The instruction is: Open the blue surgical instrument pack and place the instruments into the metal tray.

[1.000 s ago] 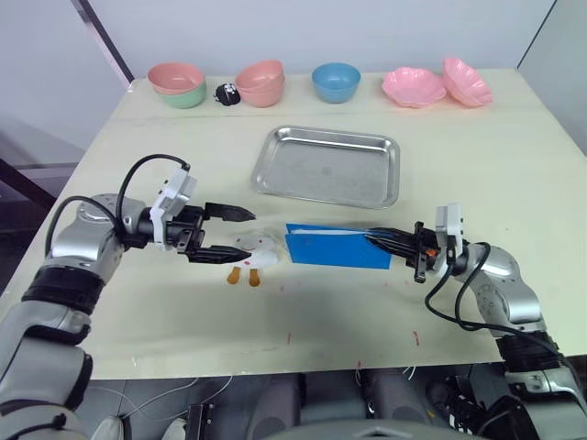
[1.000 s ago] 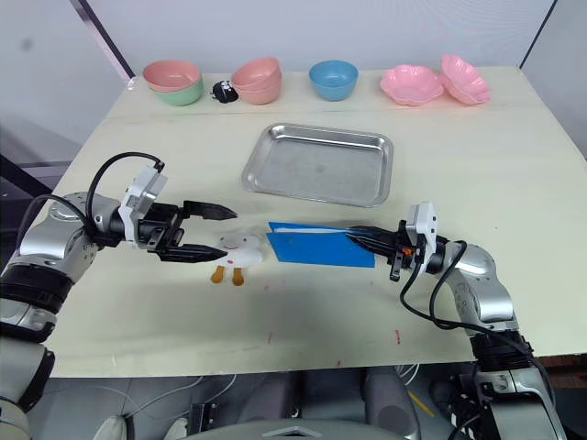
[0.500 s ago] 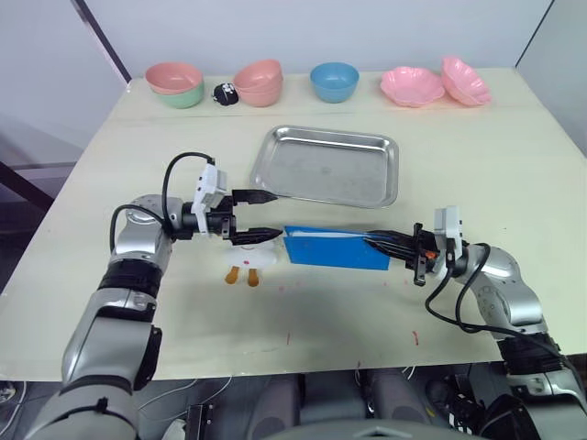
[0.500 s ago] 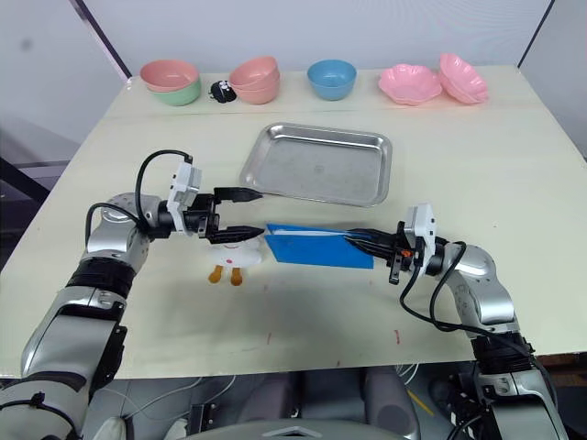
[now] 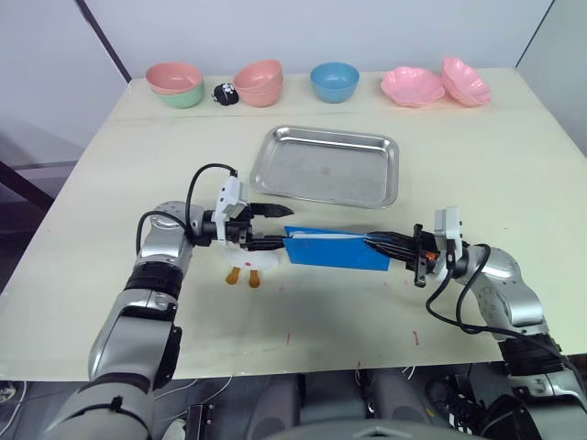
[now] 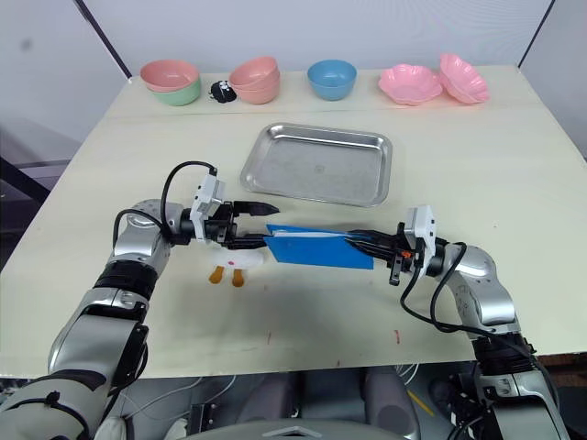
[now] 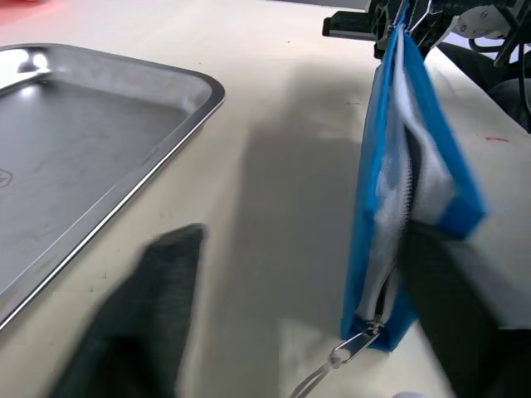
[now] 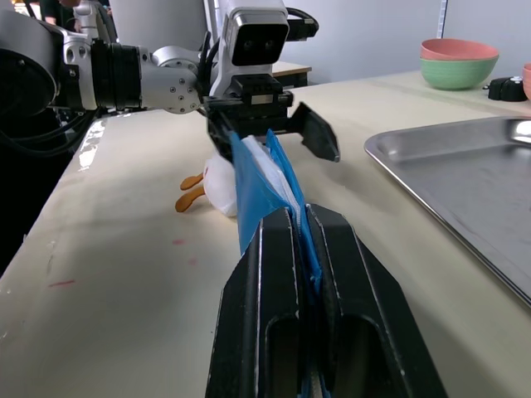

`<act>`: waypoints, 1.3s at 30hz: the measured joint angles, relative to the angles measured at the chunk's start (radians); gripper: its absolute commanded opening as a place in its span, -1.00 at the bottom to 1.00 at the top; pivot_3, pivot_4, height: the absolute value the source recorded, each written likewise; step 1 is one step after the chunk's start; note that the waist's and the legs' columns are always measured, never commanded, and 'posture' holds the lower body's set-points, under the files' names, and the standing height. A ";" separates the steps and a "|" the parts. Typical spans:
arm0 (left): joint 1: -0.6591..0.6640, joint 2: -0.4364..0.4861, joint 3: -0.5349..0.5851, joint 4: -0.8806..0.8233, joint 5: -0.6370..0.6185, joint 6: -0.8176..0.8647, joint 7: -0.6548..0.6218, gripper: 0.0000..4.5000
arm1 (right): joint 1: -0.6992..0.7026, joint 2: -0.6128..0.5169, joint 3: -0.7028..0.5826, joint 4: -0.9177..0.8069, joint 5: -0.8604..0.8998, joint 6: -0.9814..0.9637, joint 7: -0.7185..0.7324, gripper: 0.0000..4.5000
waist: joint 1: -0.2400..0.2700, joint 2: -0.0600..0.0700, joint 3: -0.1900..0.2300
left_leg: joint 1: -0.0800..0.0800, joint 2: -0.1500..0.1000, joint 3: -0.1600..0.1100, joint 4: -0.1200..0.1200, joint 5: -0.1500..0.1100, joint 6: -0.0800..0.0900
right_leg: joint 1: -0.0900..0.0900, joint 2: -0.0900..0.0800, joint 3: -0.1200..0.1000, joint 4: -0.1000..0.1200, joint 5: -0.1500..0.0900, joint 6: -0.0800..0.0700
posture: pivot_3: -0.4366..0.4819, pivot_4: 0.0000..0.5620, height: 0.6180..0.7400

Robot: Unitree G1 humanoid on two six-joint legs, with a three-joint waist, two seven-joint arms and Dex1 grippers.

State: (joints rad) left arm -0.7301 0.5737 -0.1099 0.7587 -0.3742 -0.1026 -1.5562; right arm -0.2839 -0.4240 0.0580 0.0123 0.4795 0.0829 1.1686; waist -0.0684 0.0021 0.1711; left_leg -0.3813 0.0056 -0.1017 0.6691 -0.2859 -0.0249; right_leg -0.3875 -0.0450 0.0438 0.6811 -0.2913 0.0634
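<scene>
Silver arms, black cables, white wrist cameras

My left gripper (image 5: 272, 227) fingers spread, arm stretched forward; my right gripper (image 5: 378, 242) clamped closed, forearm low.

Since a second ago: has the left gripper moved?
Yes. The left gripper has travelled toward the robot's right, past the white toy, to the near end of the blue surgical instrument pack, fingers open.
</scene>
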 measured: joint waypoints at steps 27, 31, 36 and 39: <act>0.060 -0.018 0.028 -0.124 -0.006 0.115 -0.014 -1.00 | 0.050 -0.220 -0.106 -0.235 0.158 0.278 -0.017 0.95 | 0.009 -0.001 0.000 | -0.001 0.000 0.000 0.001 0.000 0.000 | 0.000 -0.001 0.000 0.000 0.000 0.000 | -0.05 -0.47 1.00; 0.079 -0.013 0.034 -0.156 -0.010 0.126 -0.013 -1.00 | 0.016 -0.240 -0.118 -0.290 0.210 0.349 -0.040 0.72 | 0.009 -0.001 0.000 | -0.001 0.000 -0.001 0.001 0.000 0.000 | 0.000 -0.001 0.000 0.000 0.000 0.000 | -0.05 -0.47 1.00; 0.129 -0.001 0.061 -0.229 -0.022 0.175 -0.008 -1.00 | -0.017 -0.204 -0.103 -0.330 0.229 0.402 -0.114 -0.32 | 0.009 -0.001 0.001 | -0.001 0.000 -0.001 0.001 0.000 0.000 | 0.000 -0.001 0.000 0.000 0.000 0.000 | -0.05 -0.47 1.00; 0.153 0.016 0.073 -0.264 -0.023 0.198 0.001 -1.00 | -0.017 -0.202 -0.070 -0.339 0.203 0.413 -0.134 -0.87 | 0.011 -0.001 0.001 | -0.001 0.000 -0.001 0.001 0.000 0.000 | 0.000 -0.001 0.000 0.000 0.000 0.000 | -0.05 -0.47 1.00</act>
State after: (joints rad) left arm -0.5775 0.5895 -0.0368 0.4947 -0.3971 0.0957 -1.5549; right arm -0.3006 -0.6257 -0.0121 -0.3265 0.6825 0.4955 1.0344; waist -0.0573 0.0009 0.1716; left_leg -0.3826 0.0053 -0.1023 0.6699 -0.2860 -0.0247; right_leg -0.3874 -0.0456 0.0435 0.6807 -0.2912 0.0634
